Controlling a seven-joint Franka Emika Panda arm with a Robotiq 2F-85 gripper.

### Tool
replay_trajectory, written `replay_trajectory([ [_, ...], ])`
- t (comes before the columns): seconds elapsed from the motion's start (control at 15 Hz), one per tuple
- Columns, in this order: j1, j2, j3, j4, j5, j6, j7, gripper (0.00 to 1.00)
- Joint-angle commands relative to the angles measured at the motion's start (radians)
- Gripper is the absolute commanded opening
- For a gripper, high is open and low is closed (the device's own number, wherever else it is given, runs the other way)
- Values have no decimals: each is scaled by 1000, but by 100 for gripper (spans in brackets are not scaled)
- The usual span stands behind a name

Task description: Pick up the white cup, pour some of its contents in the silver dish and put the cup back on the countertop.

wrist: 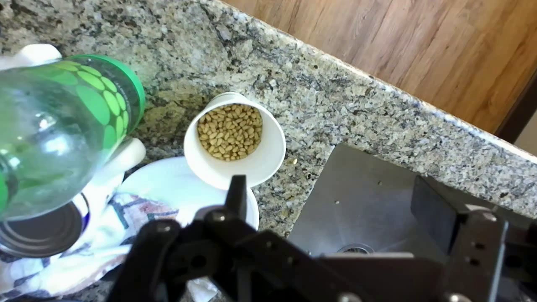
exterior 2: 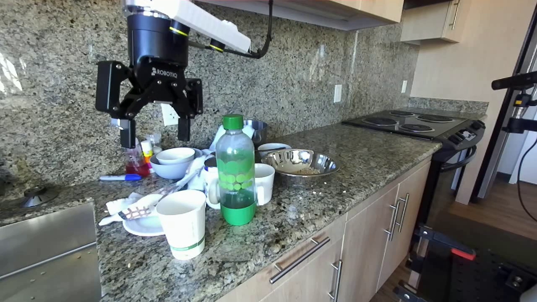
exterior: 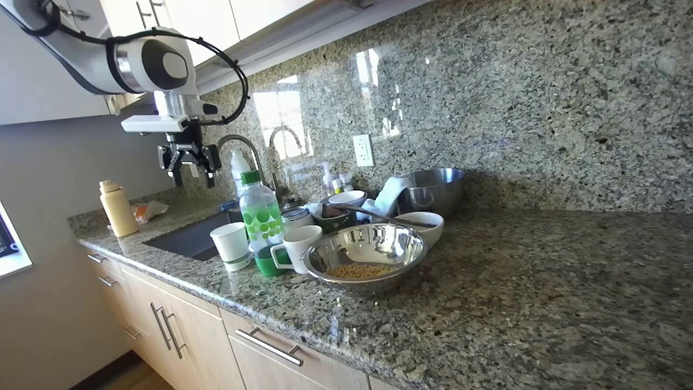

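The white cup (exterior 2: pixel 182 218) stands upright on the speckled table (exterior: pixel 541 303), at the lower left of the frame in an exterior view, just beside the sink (exterior 2: pixel 50 226). The jaws are spread wide and hang well above the table, in the upper left of both exterior views. In the wrist view the cup sits near the middle of the frame, partly filled with tan grains (wrist: pixel 230 132), and the tip of one jaw overlaps its rim there.

The surroundings are crowded. A green bottle (exterior 2: pixel 237 180) stands close to the cup — tall, capped, and between it and the silver dish (exterior: pixel 346 244). A white mug (exterior: pixel 303 246) also fills that gap, right next to the dish, which sits at the centre of the frame and holds a patch of similar grains. A white plate (wrist: pixel 159 178) with a patterned cloth (wrist: pixel 142 207) partly over it lies beside the cup; whether the two touch is hard to say, as the cup covers the edge.

Behind the dish are a white bowl (exterior: pixel 436 232) with a long dark utensil (exterior: pixel 379 216) reaching over it — and, nearer the backsplash, a deeper metal bowl (exterior: pixel 433 195).
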Motion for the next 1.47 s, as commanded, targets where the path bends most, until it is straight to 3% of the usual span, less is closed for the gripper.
replay_trajectory([
  [0.0, 12, 57, -1, 32, -12, 27, 20, 100],
  [0.73, 20, 128, -16, -56, -25, 162, 19, 100],
  [1.4, 67, 201, -28, -16, -125, 158, 63, 100],
])
